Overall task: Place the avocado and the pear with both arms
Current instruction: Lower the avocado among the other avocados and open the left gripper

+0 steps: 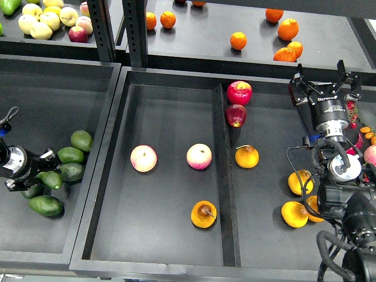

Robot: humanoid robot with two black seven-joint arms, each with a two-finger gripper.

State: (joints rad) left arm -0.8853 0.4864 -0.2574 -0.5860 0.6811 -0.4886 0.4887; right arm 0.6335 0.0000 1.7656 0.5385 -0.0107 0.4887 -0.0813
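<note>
Right arm's bulky wrist fills the near corner, both arms out over the fruit trays.

Taking the central divider (222, 176) of the middle tray (106, 194) as landmark: the right end effector (326, 79) hangs well to its right, prongs spread and holding nothing, beyond the loose pears, toward the far right corner. One pear (204, 214) (orange-yellow, dark stem) already lies just left of the divider near the front; another pear (247, 156) sits just right of it. Far to the divider's left, in the side bin, the left end effector (48, 157) reaches into the avocado cluster; it looks closed around the dark avocado (49, 179), though I cannot tell for certain. Two pink-and-cream fruits (144, 158) rest left of the divider, red apples (239, 92) touching its far end.
</note>
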